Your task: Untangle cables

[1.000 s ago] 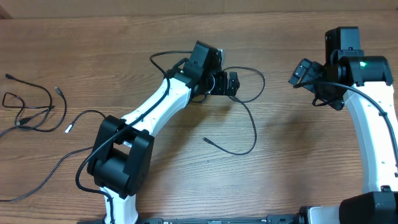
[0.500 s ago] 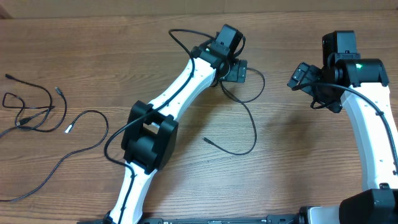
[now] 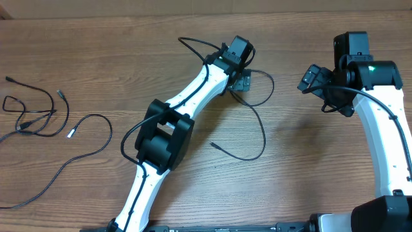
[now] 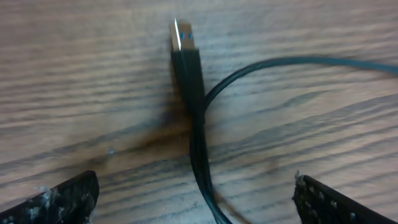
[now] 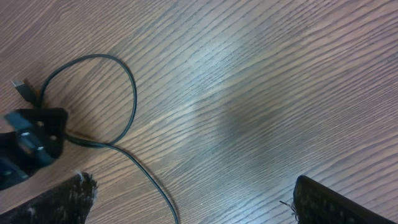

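Left gripper hovers with jaws spread wide and empty over the centre cable. In the left wrist view its USB plug, silver at the tip, lies flat on the table just ahead of the fingers, and the cord doubles back beside the plug into a loop. Right gripper also stands fully spread and holds nothing, off to the right of that loop. The remaining cables lie well apart at the table's left edge: a small tangle, and beside it a long cord with a white tip trailing toward the near-left corner.
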